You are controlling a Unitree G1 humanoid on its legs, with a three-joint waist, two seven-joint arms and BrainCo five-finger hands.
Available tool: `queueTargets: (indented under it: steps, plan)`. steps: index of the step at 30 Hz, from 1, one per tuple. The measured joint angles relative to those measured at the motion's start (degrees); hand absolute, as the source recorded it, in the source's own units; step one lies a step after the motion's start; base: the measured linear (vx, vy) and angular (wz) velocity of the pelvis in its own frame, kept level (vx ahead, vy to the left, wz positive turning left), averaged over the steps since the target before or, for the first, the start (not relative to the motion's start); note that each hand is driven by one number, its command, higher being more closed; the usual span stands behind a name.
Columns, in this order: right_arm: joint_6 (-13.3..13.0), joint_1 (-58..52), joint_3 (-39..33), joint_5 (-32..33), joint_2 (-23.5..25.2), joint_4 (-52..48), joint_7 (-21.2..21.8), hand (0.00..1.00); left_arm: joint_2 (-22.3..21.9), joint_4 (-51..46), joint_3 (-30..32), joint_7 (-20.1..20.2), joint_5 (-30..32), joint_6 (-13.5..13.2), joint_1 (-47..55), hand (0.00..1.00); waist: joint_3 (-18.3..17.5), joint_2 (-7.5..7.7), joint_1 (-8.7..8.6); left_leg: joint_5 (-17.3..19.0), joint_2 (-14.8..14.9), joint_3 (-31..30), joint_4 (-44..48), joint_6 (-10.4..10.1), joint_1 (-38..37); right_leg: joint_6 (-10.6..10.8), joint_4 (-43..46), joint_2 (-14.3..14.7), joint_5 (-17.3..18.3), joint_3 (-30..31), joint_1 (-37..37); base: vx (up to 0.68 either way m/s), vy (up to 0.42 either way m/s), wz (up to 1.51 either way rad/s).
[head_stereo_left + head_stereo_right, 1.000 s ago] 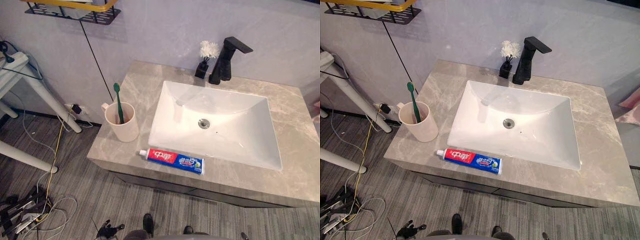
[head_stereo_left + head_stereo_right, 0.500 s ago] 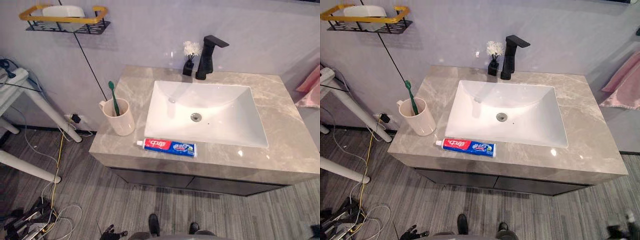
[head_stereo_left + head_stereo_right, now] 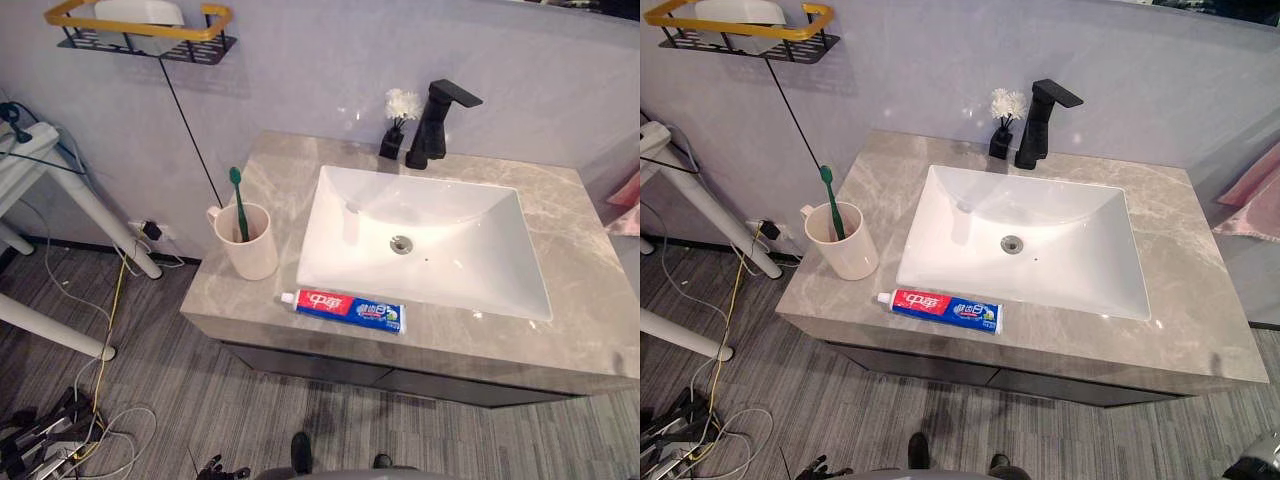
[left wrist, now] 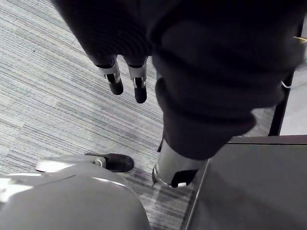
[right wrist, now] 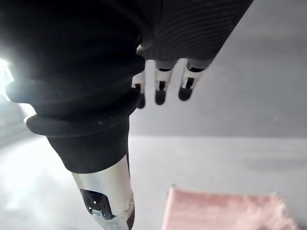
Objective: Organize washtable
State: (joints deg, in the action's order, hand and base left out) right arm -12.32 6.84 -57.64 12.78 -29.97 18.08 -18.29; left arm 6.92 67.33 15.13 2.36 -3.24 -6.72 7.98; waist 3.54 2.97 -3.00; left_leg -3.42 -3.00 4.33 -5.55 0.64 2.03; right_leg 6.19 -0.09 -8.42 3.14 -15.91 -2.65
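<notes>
- The left hand [image 4: 127, 82] hung over the striped grey floor [image 4: 48, 105]. It and the right hand [image 5: 161, 89] were empty, fingers loosely straight.
- The red-and-blue toothpaste tube [image 3: 343, 309] lay along the grey stone worktop's [image 3: 580, 340] front edge, and the cream cup [image 3: 247, 243] stood near the left edge.
- A sliding grasp could nudge the tube off.

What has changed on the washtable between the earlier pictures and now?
The head camera shifted and the right hand rose; nothing on the washtable moved, and nothing was taken hold of or let go. The toothpaste still lies before the sink, the toothbrush in the cup. The left hand and the right hand are open, holding nothing.
</notes>
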Motion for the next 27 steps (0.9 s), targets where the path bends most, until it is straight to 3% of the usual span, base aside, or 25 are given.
queueTargets:
  steps: [4, 10, 12, 16, 20, 27]
  plan:
    - [-0.85, 5.44, 13.44, 0.09, -7.67, -1.66, 5.25, 0.0, -0.58, -0.55, -1.72, 0.09, -0.05, -0.33, 0.35, 0.0, 0.44, -1.01, 1.0, -0.36, -0.5, -2.26, -0.39, -0.03, 0.3, -0.07, 0.61, -0.43, 0.69, -2.09, 0.01, -0.11, 0.01, 0.23]
    - [-0.5, 10.35, 30.72, 0.33, -10.68, -1.58, 12.52, 0.0, -1.45, -1.86, -3.84, 0.18, -0.7, -0.72, 2.75, 0.0, 0.56, -2.25, 3.07, -1.38, -1.24, -4.57, -0.39, 0.66, 1.14, -0.48, 1.1, -0.91, 1.48, -4.65, -0.1, -0.04, 0.025, 0.23]
    - [0.0, 12.22, 36.54, 0.61, -11.0, -1.59, 15.52, 0.0, -1.32, -2.15, -4.19, 0.26, -0.93, -0.72, 3.38, 0.0, 0.73, -1.93, 4.03, -1.59, -1.35, -5.01, -0.35, 0.93, 1.42, 0.15, 0.88, -0.87, 0.78, -4.93, -0.15, 0.04, 0.011, 0.16]
    - [0.23, 16.22, 43.4, 1.48, -11.06, -1.8, 20.61, 0.0, -1.05, -2.81, -4.31, 1.38, -2.46, -0.96, 3.93, 0.0, 1.01, -1.48, 4.29, -2.33, -1.81, -6.1, -0.02, 1.91, 1.6, 0.24, 0.51, -1.09, 0.72, -6.3, -0.89, 0.08, 0.0, 0.22]
    - [0.28, 16.99, 53.61, 3.73, -10.34, -11.49, 23.92, 0.0, -0.61, -3.93, -4.34, 1.53, -2.94, -1.17, 4.45, 0.0, 1.7, -0.53, 4.48, -2.32, -2.02, -6.16, 0.01, 1.91, 1.57, 0.42, 0.29, -1.27, 0.62, -6.45, -1.35, 0.05, -0.006, 0.0]
    - [0.1, 12.57, 60.19, 7.61, -6.3, -19.51, 29.97, 0.0, 0.68, -4.31, -5.71, 2.52, -3.93, -1.17, 4.19, 0.0, 2.65, 1.14, 5.56, -2.11, -2.11, -6.62, -0.08, 1.6, 1.79, 0.42, 0.57, -1.38, 0.64, -7.36, -1.05, -0.02, -0.005, 0.04]
